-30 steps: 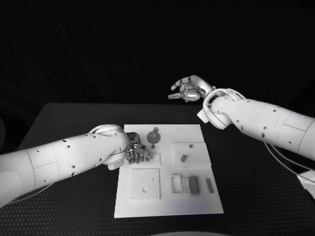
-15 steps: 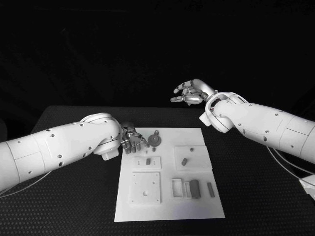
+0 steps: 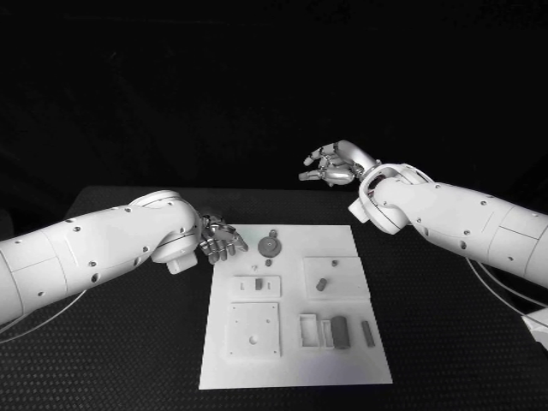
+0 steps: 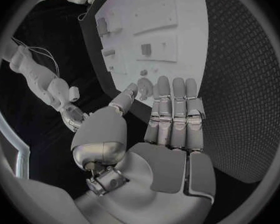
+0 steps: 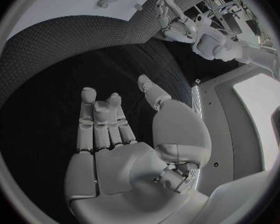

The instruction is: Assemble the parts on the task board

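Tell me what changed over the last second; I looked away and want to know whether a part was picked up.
No part was picked up. The left robot hand drew back off the white rectangular task board toward its far-left corner, fingers extended and holding nothing. The right robot hand stayed raised beyond the table's far edge, open. The small grey parts and the round grey gear-like piece lie as before.

A flat rectangular task board (image 3: 293, 342) lies in the middle of the table (image 3: 126, 342). A round disc-shaped part (image 3: 271, 244) sits near its far edge. The left hand (image 3: 221, 239) is just left of that disc; the right hand (image 3: 332, 163) is beyond the board's far right corner.
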